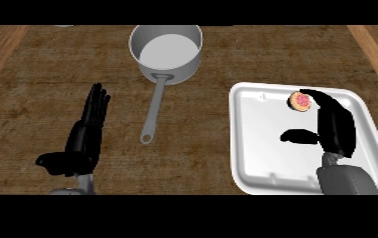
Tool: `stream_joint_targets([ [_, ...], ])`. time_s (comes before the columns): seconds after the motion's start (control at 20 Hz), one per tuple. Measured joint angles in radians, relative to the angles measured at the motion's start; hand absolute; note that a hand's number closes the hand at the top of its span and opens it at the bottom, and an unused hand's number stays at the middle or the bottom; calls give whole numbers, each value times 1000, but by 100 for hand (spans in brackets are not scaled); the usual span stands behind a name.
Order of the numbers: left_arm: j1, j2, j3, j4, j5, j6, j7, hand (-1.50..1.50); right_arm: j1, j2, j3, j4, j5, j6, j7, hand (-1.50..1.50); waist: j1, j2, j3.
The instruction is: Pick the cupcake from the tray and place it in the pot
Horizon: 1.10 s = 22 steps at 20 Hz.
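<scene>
A small cupcake (300,101) with pink frosting lies on the white tray (258,132) at the right, near the tray's far side. My right hand (334,127) is over the tray, fingers straight and reaching up to the cupcake's right edge, thumb spread to the left; it is open. The grey metal pot (167,52) stands at the far middle of the counter, its long handle (153,112) pointing toward me. My left hand (85,132) rests open at the lower left, fingers up, far from both.
The brown counter top (199,132) lies between the pot's handle and the tray. Wooden edges show at the far left (9,42) and far right (365,39).
</scene>
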Motion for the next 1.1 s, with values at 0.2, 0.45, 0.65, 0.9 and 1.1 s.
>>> stream_joint_targets([
  [0.2,-10,7,14,-10,5,-12,20,0,-29,-4,-25,51,13,-90,-55,150,0,-1,-1],
  [0.45,-14,-5,18,-2,-9,-14,19,0,-32,1,-29,59,41,-145,-72,150,1,0,2],
  [0.65,4,-14,8,-30,-20,-15,28,0,-31,41,3,24,123,-165,-13,150,4,3,5],
  [0.9,-23,-20,-29,-24,-24,-45,22,0,-139,144,160,102,232,-74,174,150,110,26,-2],
  [1.1,-48,-26,-63,-20,-28,-70,22,0,-250,175,245,157,247,7,312,150,196,40,-3],
])
